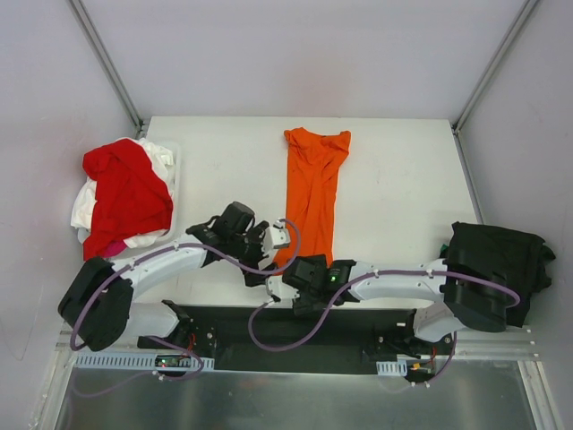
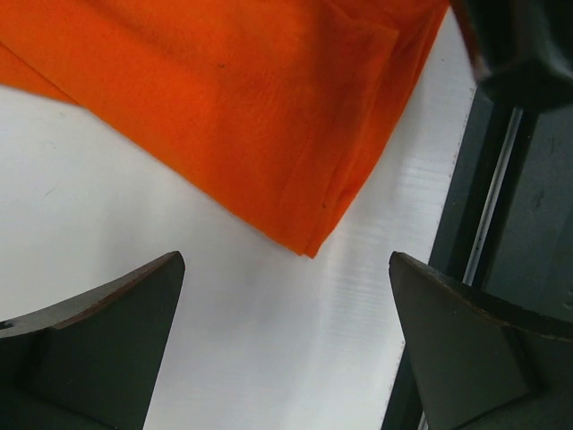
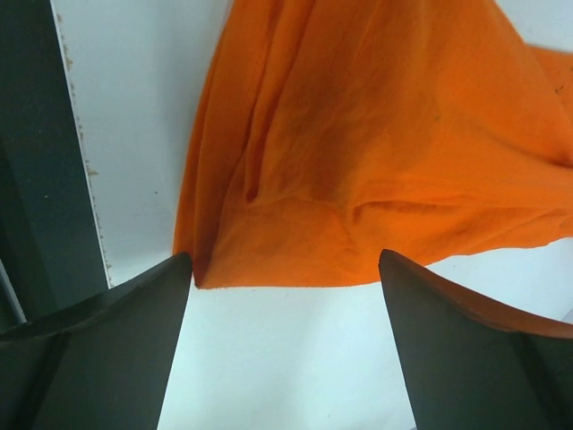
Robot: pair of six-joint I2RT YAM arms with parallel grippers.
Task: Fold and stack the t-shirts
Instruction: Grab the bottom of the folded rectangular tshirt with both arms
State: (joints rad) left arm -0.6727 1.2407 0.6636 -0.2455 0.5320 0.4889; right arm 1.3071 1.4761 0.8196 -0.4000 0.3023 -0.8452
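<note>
From above, the orange t-shirt [image 1: 313, 193] lies on the white table [image 1: 403, 179] as a long narrow strip, folded lengthwise. Its collar end is toward the far edge and its hem end toward the arms. At the table's left edge a red t-shirt [image 1: 125, 197] is heaped over a white t-shirt [image 1: 85, 210], and a black t-shirt [image 1: 497, 255] is bunched at the right edge. The left gripper [image 1: 277, 236] sits just beside the near left side of the orange strip, while the right gripper [image 1: 279, 285] hangs just short of its hem. Both are low over the table. In the left wrist view, the left gripper [image 2: 286, 345] is spread wide and holds nothing. Its dark fingers [image 2: 116, 340] stand apart over bare table [image 2: 89, 197], and a folded corner of the orange t-shirt [image 2: 251, 107] lies ahead of them, untouched. The black base plate [image 2: 528, 224] runs along the right side. In the right wrist view, the right gripper [image 3: 286, 349] is likewise released and empty, its fingers [image 3: 474, 349] framing bare white table [image 3: 134, 107]. The wrinkled hem of the orange t-shirt [image 3: 376, 152] lies flat just beyond the fingertips, and its left corner comes close to the left finger. Whether that corner touches the finger cannot be told. The black base plate [image 3: 27, 179] shows at the left.
</note>
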